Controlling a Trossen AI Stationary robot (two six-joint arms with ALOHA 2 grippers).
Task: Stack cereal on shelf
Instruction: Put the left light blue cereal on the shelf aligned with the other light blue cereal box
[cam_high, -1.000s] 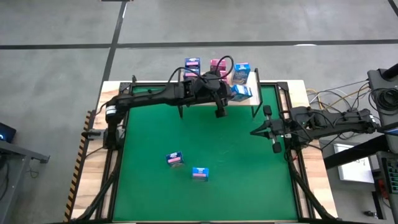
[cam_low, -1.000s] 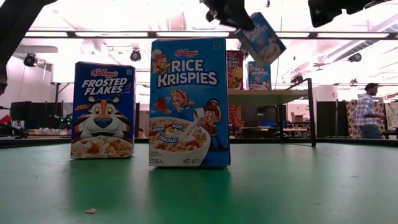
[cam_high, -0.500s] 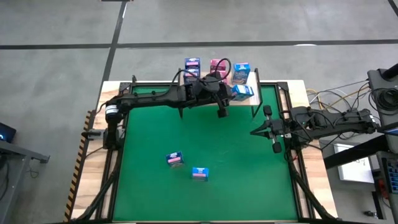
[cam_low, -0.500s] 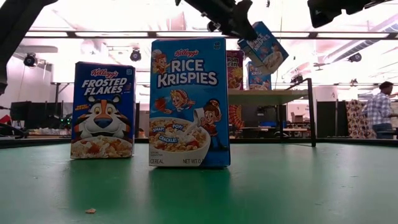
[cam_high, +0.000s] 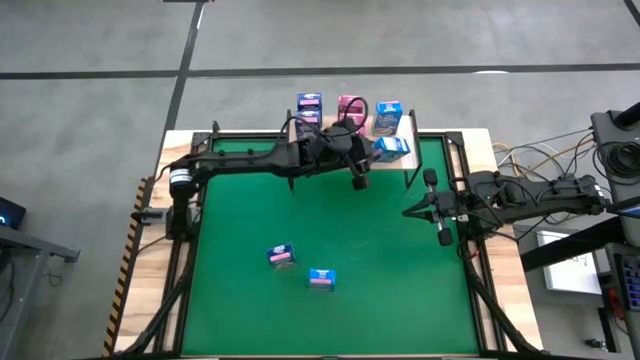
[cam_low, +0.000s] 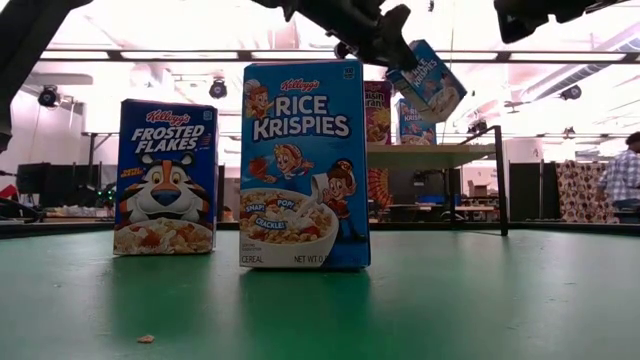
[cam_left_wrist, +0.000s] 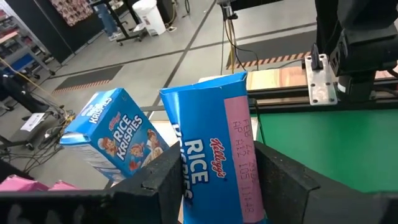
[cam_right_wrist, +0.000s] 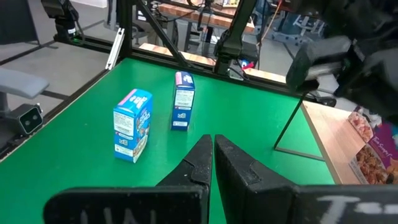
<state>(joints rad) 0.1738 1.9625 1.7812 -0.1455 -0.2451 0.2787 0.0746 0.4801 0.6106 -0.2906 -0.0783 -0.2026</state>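
so your left gripper (cam_left_wrist: 214, 177) is clamped on a tilted "kellogg's rice krispies" box (cam_left_wrist: 214, 155) over the shelf (cam_high: 405, 135); another rice krispies (cam_left_wrist: 115, 134) sits beside it. right gripper (cam_right_wrist: 213, 163), fingers pressed together, holds nothing. frosted flakes (cam_low: 165, 177) stays on the table (cam_low: 480, 300).

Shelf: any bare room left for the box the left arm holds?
The shelf is crowded at its left and middle with boxes; only its right end looks bare. The left gripper holds a blue box there.
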